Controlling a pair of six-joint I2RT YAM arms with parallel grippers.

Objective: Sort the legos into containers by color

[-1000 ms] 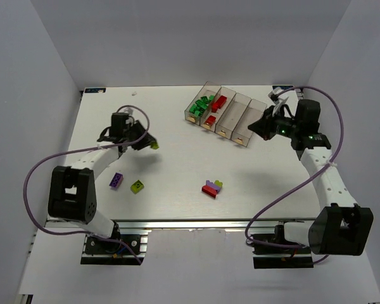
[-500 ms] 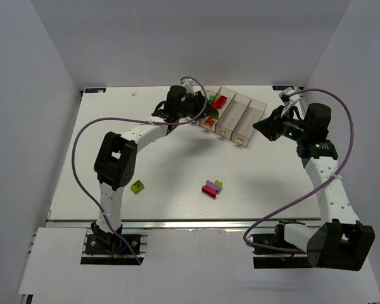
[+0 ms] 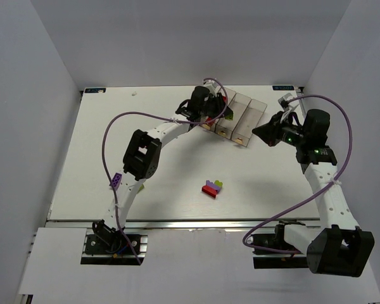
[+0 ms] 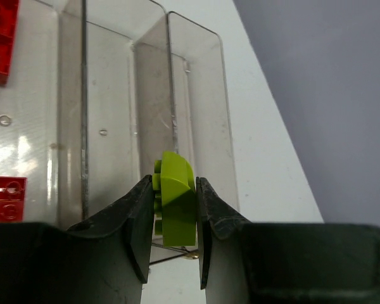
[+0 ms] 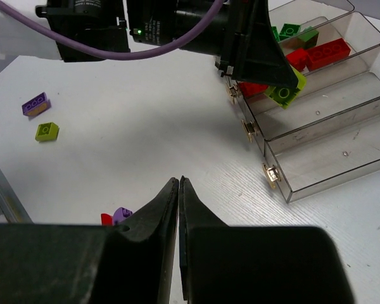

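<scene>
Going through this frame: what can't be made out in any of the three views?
- Top external: the left gripper covers the left half of the clear plastic bin row, so the contents there are hidden.
- Left wrist: the yellow-green lego brick has its sides hidden by the fingers.
- Right wrist: the shut right gripper cuts off the red-and-purple brick pile.

The bins (image 4: 114,126) are clear, glossy plastic, faintly smudged. The yellow-green lego (image 4: 175,202) is smooth, shiny plastic, as are the red bricks (image 4: 0,38) at ten o'clock of it. The fingers (image 4: 133,221) of the left gripper (image 4: 174,182) look like matt black plastic. The table (image 5: 114,145) is matt white with a fine grain.
</scene>
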